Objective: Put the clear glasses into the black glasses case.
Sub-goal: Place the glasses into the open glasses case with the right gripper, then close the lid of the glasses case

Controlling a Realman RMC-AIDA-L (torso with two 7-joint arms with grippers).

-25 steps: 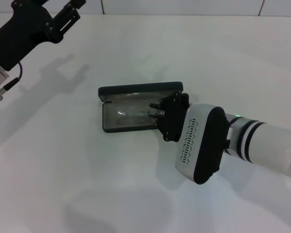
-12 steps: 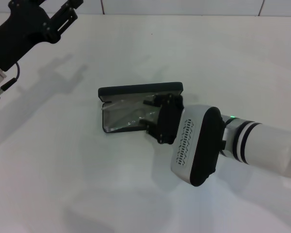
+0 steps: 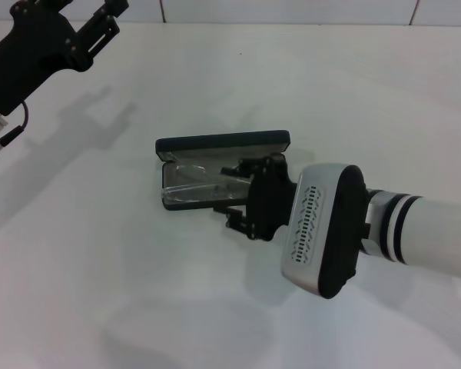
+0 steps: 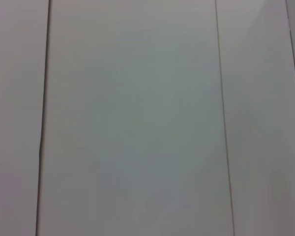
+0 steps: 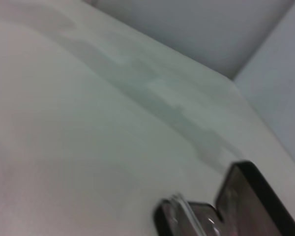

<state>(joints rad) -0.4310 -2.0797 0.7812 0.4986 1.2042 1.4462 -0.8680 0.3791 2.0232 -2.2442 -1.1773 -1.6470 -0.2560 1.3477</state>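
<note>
The black glasses case (image 3: 221, 143) lies open in the middle of the white table, its lid standing up along the far side. The clear glasses (image 3: 190, 184) lie inside its tray, lengthwise. My right gripper (image 3: 235, 196) is at the right end of the case, open, one finger near the lid and the other past the tray's near edge, and it holds nothing. The right wrist view shows the case (image 5: 250, 196) with a clear edge of the glasses (image 5: 179, 204) at its corner. My left gripper (image 3: 100, 27) hangs raised at the far left, away from the case.
A white tabletop (image 3: 100, 269) surrounds the case. A tiled wall (image 3: 292, 9) runs along the far edge. The left wrist view shows only pale wall panels (image 4: 137, 118).
My right gripper has let go of the glasses, opened and drawn back slightly from the case. The glasses now rest in the tray. The left arm has barely shifted.
</note>
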